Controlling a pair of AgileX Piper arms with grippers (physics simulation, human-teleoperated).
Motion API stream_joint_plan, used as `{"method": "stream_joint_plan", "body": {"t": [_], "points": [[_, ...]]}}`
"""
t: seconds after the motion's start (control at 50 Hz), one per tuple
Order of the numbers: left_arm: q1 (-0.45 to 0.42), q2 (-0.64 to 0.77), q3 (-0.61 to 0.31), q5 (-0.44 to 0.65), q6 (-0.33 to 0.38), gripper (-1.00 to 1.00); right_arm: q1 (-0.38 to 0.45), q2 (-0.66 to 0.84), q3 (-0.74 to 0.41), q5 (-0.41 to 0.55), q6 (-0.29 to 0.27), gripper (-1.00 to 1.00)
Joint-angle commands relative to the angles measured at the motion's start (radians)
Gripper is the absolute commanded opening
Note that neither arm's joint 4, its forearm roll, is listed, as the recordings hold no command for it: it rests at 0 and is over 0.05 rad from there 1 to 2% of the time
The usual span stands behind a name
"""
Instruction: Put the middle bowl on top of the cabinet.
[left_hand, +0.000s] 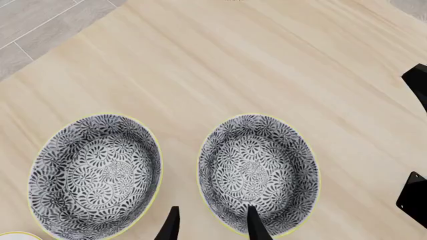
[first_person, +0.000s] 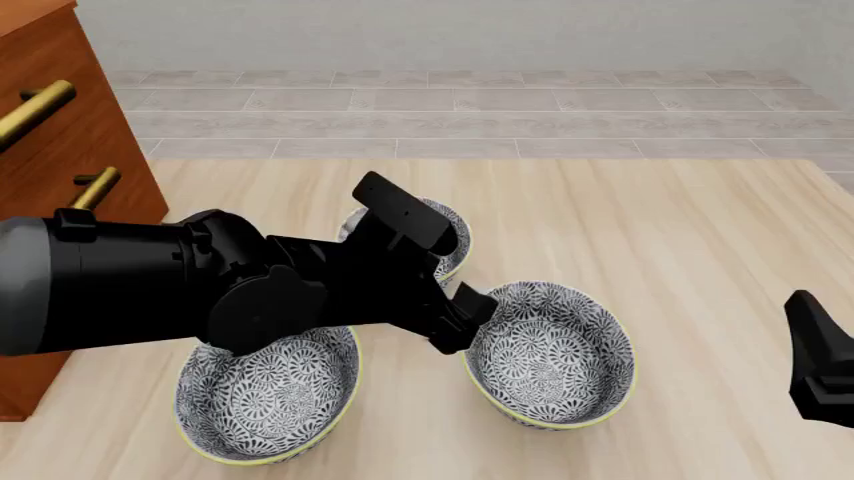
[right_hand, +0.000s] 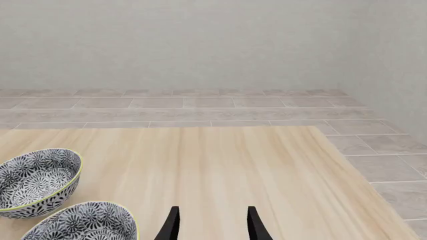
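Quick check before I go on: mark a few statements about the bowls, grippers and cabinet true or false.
1. All three bowls sit on the table. True.
2. The left gripper is shut on a bowl. False: it is open, holding nothing.
3. The right gripper carries a bowl. False: it is open and empty.
4. In the front view, the cabinet stands at the table's left side. True.

Far bowl (first_person: 451, 232) mostly hidden behind the left arm (first_person: 240, 285).
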Motion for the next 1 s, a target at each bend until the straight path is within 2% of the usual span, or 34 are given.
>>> {"method": "stream_joint_plan", "body": {"t": [0.02, 0.12, 0.44, 1.0], "points": [[-0.006, 0.024, -0.019, -0.009, -0.059, 1.00, 0.000, 0.004, 0.000, 0.001, 0.001, 1.00], [-0.013, 0.040, -0.023, -0.019, -0.092, 1.00, -0.001, -0.002, 0.000, 0.006, 0.003, 1.00], [0.023, 0.095, -0.035, -0.021, -0.062, 1.00, -0.002, -0.024, 0.000, 0.029, 0.006, 1.00], [0.004, 0.170, -0.038, -0.050, -0.093, 1.00, -0.003, -0.039, 0.000, 0.044, 0.011, 1.00]]}}
